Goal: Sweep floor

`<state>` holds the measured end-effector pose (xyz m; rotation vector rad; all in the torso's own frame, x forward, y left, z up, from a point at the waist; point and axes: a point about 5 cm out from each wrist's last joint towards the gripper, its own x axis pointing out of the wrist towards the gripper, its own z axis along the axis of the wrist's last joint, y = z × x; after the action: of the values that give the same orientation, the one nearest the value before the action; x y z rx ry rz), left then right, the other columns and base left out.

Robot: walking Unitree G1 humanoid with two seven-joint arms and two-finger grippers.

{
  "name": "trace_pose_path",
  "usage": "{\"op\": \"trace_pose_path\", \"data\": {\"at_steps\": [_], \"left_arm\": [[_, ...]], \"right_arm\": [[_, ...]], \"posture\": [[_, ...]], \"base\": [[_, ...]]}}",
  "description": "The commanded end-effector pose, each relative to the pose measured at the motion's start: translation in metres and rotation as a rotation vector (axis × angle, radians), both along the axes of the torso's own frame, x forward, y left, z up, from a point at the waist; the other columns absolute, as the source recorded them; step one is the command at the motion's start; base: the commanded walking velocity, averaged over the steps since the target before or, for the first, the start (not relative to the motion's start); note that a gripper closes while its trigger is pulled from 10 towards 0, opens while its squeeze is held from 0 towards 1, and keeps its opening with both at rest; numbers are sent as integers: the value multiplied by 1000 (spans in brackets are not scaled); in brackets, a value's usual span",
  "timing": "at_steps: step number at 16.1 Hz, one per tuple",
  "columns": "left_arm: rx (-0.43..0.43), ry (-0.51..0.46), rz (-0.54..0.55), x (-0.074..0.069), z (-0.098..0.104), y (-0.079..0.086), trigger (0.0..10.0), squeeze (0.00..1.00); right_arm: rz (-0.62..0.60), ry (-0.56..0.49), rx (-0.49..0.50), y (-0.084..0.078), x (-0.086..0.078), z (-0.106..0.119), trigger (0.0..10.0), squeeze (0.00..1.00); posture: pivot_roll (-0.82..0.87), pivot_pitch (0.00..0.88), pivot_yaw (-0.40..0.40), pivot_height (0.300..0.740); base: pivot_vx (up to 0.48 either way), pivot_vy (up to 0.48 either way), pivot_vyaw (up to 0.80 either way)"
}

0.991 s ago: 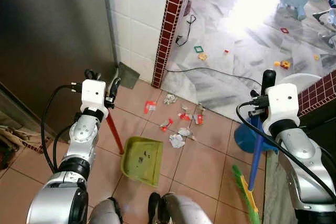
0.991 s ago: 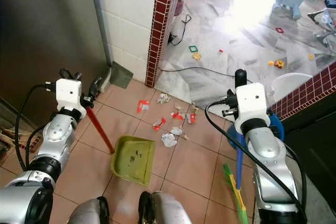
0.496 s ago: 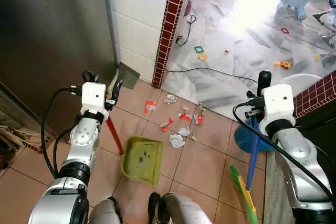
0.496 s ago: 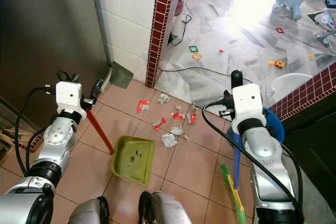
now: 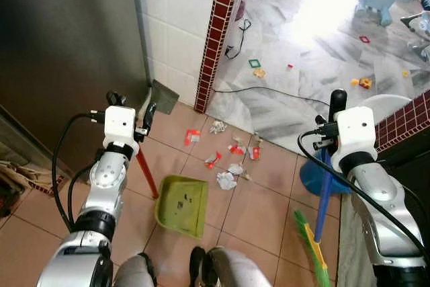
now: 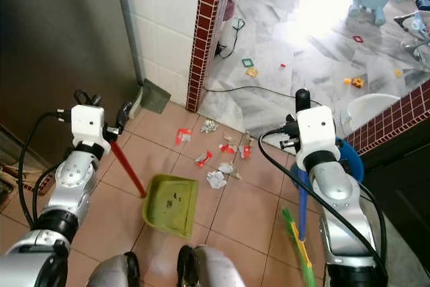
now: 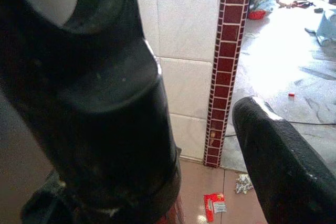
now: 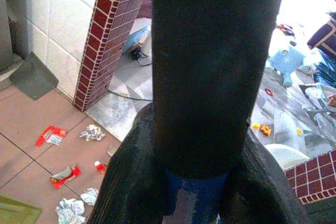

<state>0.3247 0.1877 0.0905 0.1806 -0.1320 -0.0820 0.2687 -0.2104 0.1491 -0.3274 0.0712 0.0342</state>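
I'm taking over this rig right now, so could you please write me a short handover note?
Left hand: open around the dustpan's red handle; green dustpan rests on the tiles.
Right hand: shut on the blue broom handle; green bristles sit at the robot's right.
Wrappers and crumpled paper lie just beyond the pan.
Done: broom in hand. Left: sweep the litter into the pan.
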Motion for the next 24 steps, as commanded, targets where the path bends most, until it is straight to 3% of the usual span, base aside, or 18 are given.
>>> {"op": "trace_pose_path", "data": {"at_steps": [1,8,9,10,13,14,20,22,24], "left_arm": [[7,4,-16,-3,-2,-6,10000,0],[0,8,18,-19,-10,-3,10000,0],[-3,8,21,-19,-10,-3,10000,537],[-6,10,19,-18,-9,-4,10000,1000],[6,10,22,-16,-7,-5,10000,1000],[10,10,25,-17,-7,-5,10000,0],[-23,-40,112,-29,-1,-2,10000,0],[84,-69,74,-32,2,-6,10000,0],[0,-34,109,-31,-2,-5,10000,0]], "right_arm": [[-25,-19,-34,-4,0,3,10000,0],[-18,-11,-25,-2,0,-1,10000,0],[-15,-11,-24,-1,0,-1,10000,0],[-13,-11,-25,-2,1,-1,10000,0],[-12,-12,-27,-2,1,-1,10000,0],[-13,-12,-28,-2,1,-1,10000,0],[-9,-6,-25,-2,1,-3,10000,0],[-4,-8,-23,-1,2,-3,10000,0],[-4,-7,-25,-2,2,-3,10000,0]], "posture": [[-293,159,-187,740],[-285,161,-186,740],[-285,161,-187,740],[-285,161,-189,740],[-287,161,-188,740],[-287,161,-188,740],[-275,161,-185,740],[-275,161,-185,740],[-277,157,-185,740]], "base": [[0,0,0],[0,0,0],[0,0,0],[0,0,0],[0,0,0],[0,0,0],[0,0,0],[0,0,0],[0,0,0]]}}
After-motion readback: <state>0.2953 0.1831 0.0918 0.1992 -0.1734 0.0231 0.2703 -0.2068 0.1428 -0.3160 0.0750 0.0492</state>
